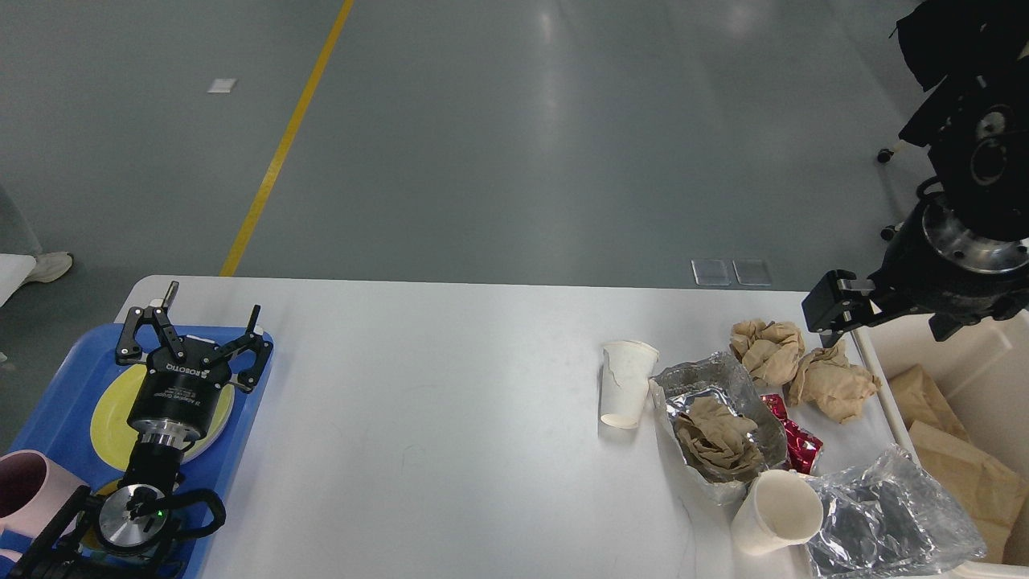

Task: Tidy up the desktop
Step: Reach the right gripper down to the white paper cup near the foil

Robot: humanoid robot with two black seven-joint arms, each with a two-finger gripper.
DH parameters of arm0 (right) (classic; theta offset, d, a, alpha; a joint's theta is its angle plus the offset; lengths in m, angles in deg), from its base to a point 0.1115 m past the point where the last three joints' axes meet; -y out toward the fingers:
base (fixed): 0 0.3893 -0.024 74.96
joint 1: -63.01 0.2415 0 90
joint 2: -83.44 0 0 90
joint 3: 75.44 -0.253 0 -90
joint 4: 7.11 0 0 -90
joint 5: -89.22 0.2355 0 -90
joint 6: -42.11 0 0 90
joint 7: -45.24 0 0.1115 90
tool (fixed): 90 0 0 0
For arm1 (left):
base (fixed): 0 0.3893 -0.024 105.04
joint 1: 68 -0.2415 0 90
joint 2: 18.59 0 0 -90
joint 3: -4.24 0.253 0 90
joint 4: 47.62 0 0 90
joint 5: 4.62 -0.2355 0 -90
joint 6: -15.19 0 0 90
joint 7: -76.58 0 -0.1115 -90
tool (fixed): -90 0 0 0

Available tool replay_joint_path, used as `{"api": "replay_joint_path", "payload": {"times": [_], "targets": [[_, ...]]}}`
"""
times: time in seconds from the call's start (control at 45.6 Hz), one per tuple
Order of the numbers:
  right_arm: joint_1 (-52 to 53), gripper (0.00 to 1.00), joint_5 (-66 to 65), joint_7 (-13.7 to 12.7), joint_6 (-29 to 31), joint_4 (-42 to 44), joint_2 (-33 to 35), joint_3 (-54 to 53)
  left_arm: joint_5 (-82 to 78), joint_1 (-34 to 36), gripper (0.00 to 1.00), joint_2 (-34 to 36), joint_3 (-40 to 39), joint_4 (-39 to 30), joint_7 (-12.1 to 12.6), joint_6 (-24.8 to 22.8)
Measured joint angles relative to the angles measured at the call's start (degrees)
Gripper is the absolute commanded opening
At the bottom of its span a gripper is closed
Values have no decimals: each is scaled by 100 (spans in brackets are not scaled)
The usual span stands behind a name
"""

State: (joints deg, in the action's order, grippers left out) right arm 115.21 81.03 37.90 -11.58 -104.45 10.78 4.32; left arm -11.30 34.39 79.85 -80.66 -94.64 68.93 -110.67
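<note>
The desktop, a wide white surface with rounded corners, fills the lower half of the head view. Litter is gathered at its right end: two crumpled brown paper balls, a foil sheet cradling a third paper ball, a red wrapper, a crinkled clear plastic bag, one upright white paper cup and one tipped paper cup. A cream bin containing brown paper bags stands just beside the right edge.

The left claw is seen hovering over the blue tray and its yellow plate, with fingers spread wide and nothing held. The right claw is positioned above the far right corner, near the paper balls; it is open, and no object is seen in it.

The litter is judged light and easily crushed. The paper balls are best taken across the middle. The cups are thin-walled and should be gripped gently at the rim or across the body. Foil and plastic are judged slippery and deformable; a pinch at a raised fold is advised.
</note>
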Motion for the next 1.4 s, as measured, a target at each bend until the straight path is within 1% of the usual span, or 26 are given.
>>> {"api": "replay_joint_path", "payload": {"times": [0.066,0.153,0.241,0.592,0.724,0.855,0.921,0.965,1.052,1.14,1.228,1.272,1.337,1.403], "targets": [[281,95,0,197,173,-134,-46,124,0,0,97,0,0,1,0,0],[431,95,-54,273,458,-202,-46,171,0,0,97,0,0,2,0,0],[448,99,-113,279,500,-211,2,167,-1,0,97,0,0,2,0,0],[-90,100,-369,216,424,-111,272,130,-7,0,97,0,0,2,0,-23],[-273,99,-379,215,421,-122,484,100,-7,0,97,0,0,2,0,-26],[-655,95,-379,210,406,-140,799,-220,-7,1,97,0,0,2,0,-27],[-1096,95,-380,208,245,-135,897,-577,-8,1,97,-1,0,2,0,-27],[-1460,95,-381,206,-9,-131,931,-894,-7,1,97,-1,0,2,0,-27],[-2197,95,-399,178,-663,-121,889,-1502,-7,1,97,-1,0,2,0,-26],[-2774,95,-416,91,-1286,-101,744,-1971,-6,1,97,-1,0,2,0,-26],[-3241,95,-450,-82,-1773,-16,475,-2184,-5,1,97,0,0,2,0,-24],[-3494,95,-494,-212,-1989,49,295,-2226,-6,1,97,0,0,2,0,-22],[-3869,95,-600,-407,-2258,200,43,-2252,-6,1,97,0,0,2,0,-21],[-4262,95,-686,-546,-2470,395,-168,-2260,-6,1,97,0,0,2,0,-21]]}}
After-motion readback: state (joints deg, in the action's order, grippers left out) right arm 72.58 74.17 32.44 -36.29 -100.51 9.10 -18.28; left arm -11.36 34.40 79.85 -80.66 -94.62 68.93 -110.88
